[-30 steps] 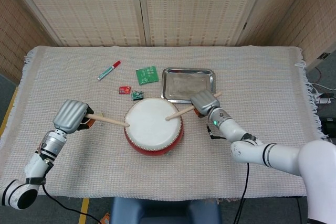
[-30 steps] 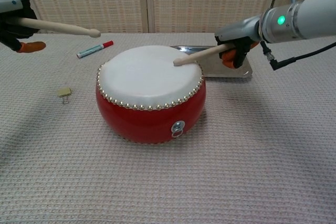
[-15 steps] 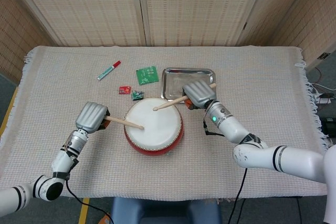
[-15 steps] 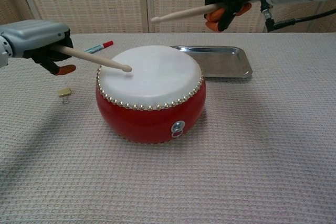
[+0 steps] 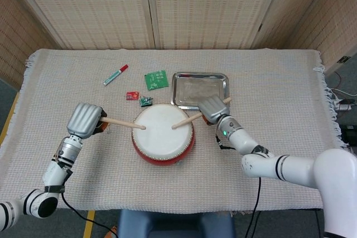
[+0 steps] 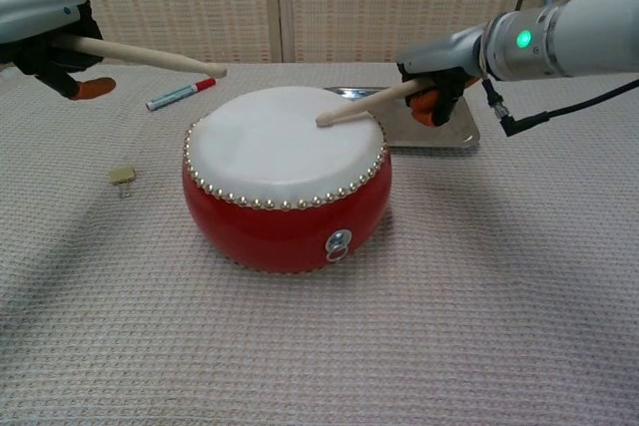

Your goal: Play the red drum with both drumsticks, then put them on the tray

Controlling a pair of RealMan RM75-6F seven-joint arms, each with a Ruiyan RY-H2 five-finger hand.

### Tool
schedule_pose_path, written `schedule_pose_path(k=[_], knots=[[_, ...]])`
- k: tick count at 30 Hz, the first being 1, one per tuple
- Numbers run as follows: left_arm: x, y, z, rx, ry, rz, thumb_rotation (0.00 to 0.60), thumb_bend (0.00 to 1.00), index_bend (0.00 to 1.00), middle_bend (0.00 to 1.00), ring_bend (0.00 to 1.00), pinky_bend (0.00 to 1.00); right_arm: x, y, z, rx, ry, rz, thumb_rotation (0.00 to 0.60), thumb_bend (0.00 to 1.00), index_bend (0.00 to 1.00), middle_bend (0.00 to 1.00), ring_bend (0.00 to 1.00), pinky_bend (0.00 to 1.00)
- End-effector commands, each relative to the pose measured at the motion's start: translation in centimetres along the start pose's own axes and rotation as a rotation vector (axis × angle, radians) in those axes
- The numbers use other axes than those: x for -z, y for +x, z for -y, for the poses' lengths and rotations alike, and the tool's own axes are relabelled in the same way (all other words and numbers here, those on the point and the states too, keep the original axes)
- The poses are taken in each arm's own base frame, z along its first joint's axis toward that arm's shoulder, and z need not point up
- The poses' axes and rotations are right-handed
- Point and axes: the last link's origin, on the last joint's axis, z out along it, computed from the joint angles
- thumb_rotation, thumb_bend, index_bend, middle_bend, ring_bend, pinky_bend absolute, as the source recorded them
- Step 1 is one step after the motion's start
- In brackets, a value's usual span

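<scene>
The red drum (image 5: 163,135) (image 6: 287,177) with a white skin stands at the table's middle. My left hand (image 5: 85,120) (image 6: 47,35) grips a wooden drumstick (image 5: 124,124) (image 6: 145,55); its tip hangs above the skin's left edge. My right hand (image 5: 212,109) (image 6: 435,69) grips the other drumstick (image 5: 187,120) (image 6: 365,104), whose tip rests on the skin's right part. The metal tray (image 5: 199,89) (image 6: 454,132) lies just behind the drum, beside my right hand.
A red-capped marker (image 5: 115,74) (image 6: 180,93), a green circuit board (image 5: 157,79), a small red packet (image 5: 132,96) and a small green part (image 5: 146,101) lie behind the drum to the left. A small clip (image 6: 122,176) sits left of the drum.
My left stick has lifted off the skin and drawn back to the left. My right stick has swung down from high up onto the drum's right part.
</scene>
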Motion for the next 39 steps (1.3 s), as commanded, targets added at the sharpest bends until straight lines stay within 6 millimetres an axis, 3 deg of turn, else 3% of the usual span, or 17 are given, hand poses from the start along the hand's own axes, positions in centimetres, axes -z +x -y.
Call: schedule_pose_path(k=[1, 8, 12, 16, 21, 24, 32, 35, 39], knots=[[-0.3, -2.0, -0.7, -0.034, -0.015, 0.05, 0.6, 0.42, 1.0, 1.0, 1.0, 1.0, 0.4, 1.8, 0.7, -0.07, 0.017, -0.073, 0.6, 0.56, 1.0, 1.0, 1.0, 1.0], [-1.3, -5.2, -1.9, -0.098, -0.029, 0.115, 0.6, 0.42, 1.0, 1.0, 1.0, 1.0, 2.6, 4.8, 0.6, -0.181, 0.076, -0.162, 0.6, 0.56, 1.0, 1.0, 1.0, 1.0], [-1.3, -3.7, -1.7, -0.042, -0.002, 0.058, 0.6, 0.42, 1.0, 1.0, 1.0, 1.0, 2.5, 4.2, 0.3, -0.162, 0.077, -0.141, 0.6, 0.56, 1.0, 1.0, 1.0, 1.0], [-0.7, -1.3, -1.2, 0.041, 0.004, 0.002, 0.6, 0.42, 1.0, 1.0, 1.0, 1.0, 1.4, 1.9, 0.1, -0.086, 0.058, -0.068, 0.6, 0.56, 1.0, 1.0, 1.0, 1.0], [-0.5, -0.3, -1.1, 0.071, -0.005, -0.008, 0.6, 0.42, 1.0, 1.0, 1.0, 1.0, 0.2, -0.3, 0.2, -0.009, 0.029, -0.024, 0.6, 0.56, 1.0, 1.0, 1.0, 1.0], [-0.7, -1.2, -1.4, 0.047, -0.012, 0.019, 0.6, 0.42, 1.0, 1.0, 1.0, 1.0, 0.3, 0.2, 0.5, -0.042, 0.03, -0.05, 0.6, 0.56, 1.0, 1.0, 1.0, 1.0], [-1.9, -5.3, -2.6, -0.083, -0.022, 0.113, 0.6, 0.42, 1.0, 1.0, 1.0, 1.0, 2.8, 4.6, 0.6, -0.199, 0.085, -0.188, 0.6, 0.56, 1.0, 1.0, 1.0, 1.0], [-1.9, -5.1, -2.6, -0.107, -0.017, 0.093, 0.6, 0.42, 1.0, 1.0, 1.0, 1.0, 2.9, 4.7, 0.3, -0.203, 0.088, -0.189, 0.6, 0.56, 1.0, 1.0, 1.0, 1.0], [-1.6, -2.8, -2.0, -0.045, 0.01, 0.019, 0.6, 0.42, 1.0, 1.0, 1.0, 1.0, 1.9, 3.1, 0.0, -0.146, 0.071, -0.137, 0.6, 0.56, 1.0, 1.0, 1.0, 1.0]])
